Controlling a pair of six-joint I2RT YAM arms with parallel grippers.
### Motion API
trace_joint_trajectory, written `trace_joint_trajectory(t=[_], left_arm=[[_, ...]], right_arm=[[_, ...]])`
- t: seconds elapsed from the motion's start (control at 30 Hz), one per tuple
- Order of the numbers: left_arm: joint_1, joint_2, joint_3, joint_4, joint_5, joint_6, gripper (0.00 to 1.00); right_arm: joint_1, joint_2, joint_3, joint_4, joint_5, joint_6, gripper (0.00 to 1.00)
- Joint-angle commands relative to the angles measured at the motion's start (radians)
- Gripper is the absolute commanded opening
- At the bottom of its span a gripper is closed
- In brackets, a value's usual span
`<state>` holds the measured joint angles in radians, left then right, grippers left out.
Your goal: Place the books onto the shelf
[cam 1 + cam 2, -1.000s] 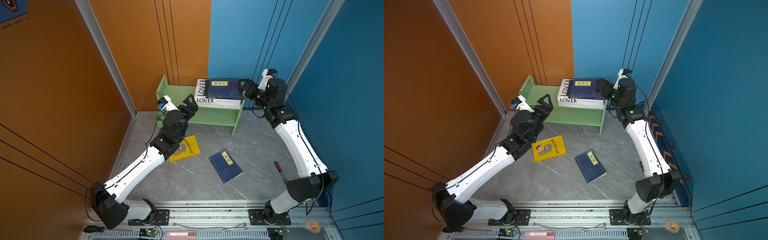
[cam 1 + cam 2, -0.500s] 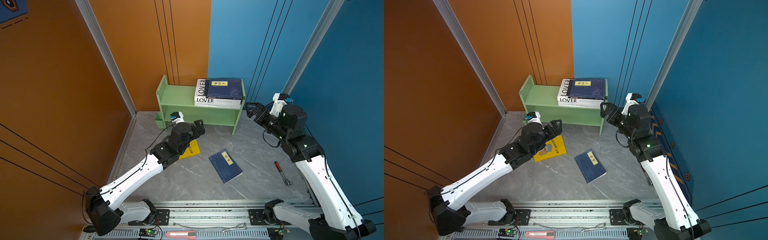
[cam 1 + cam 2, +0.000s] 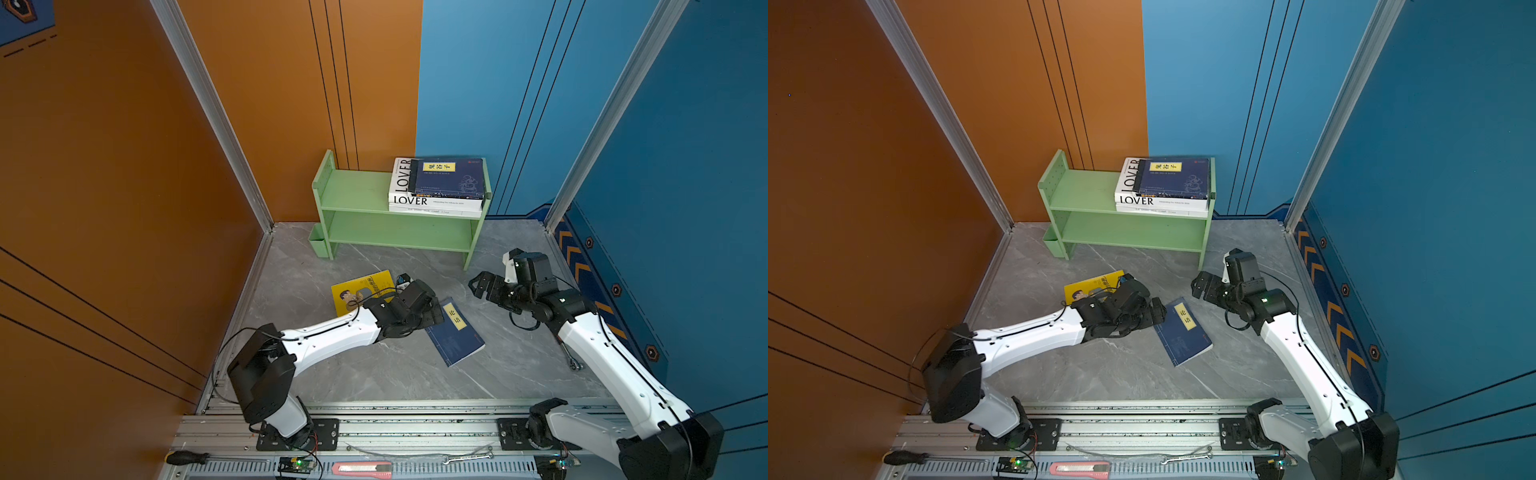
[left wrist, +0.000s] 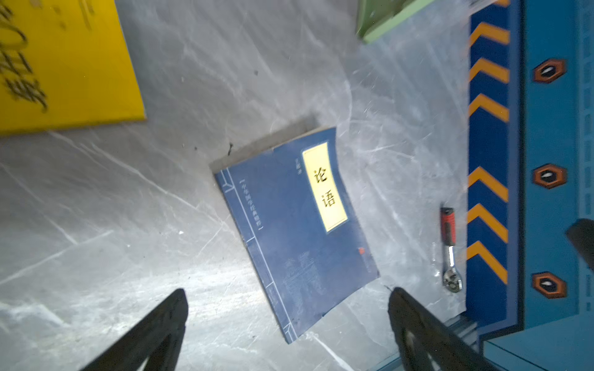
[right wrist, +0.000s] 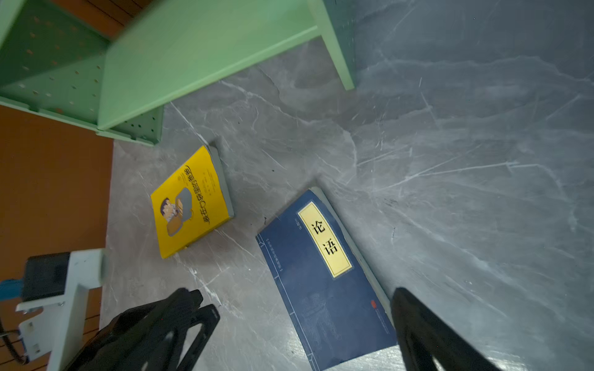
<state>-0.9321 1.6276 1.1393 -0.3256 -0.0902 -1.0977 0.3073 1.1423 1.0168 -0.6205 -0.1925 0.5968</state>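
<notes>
Both arms have dropped away from the shelf (image 3: 357, 195) and now hang low over the grey floor (image 3: 374, 374), left gripper (image 4: 287, 292) and right gripper (image 5: 295, 294) each spread wide and holding nothing, on either side of the loose navy book (image 3: 455, 332). The left wrist covers a corner of the yellow cartoon book (image 3: 357, 291) just beside it, and a red-handled ratchet (image 4: 448, 247) lies by the right wall. Up on the top tier, a second navy book (image 3: 453, 176) sits on the white LOVER book (image 3: 415, 200).
</notes>
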Motion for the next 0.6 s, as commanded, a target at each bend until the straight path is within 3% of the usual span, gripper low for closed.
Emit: trace_joint_trajectory(t=[0.0,0.13,0.33,0.57], left_arm=[[-0.017,0.074,0.046,-0.012,0.075,-0.039,0.98],[-0.028,0.142,0.041,0.056,0.105,-0.086,0.99],[-0.032,0.178,-0.037,0.244,0.115,-0.189,0.99],[-0.039,0.184,-0.086,0.281,0.086,-0.235,0.97]], right_arm=[[0.01,0.038,-0.024,-0.041,-0.028,-0.092,0.96],[0.03,0.095,-0.066,-0.002,-0.043,-0.107,0.86],[0.062,0.181,-0.121,0.068,0.034,-0.109,0.78],[0.085,0.326,-0.123,0.13,0.086,-0.105,0.65]])
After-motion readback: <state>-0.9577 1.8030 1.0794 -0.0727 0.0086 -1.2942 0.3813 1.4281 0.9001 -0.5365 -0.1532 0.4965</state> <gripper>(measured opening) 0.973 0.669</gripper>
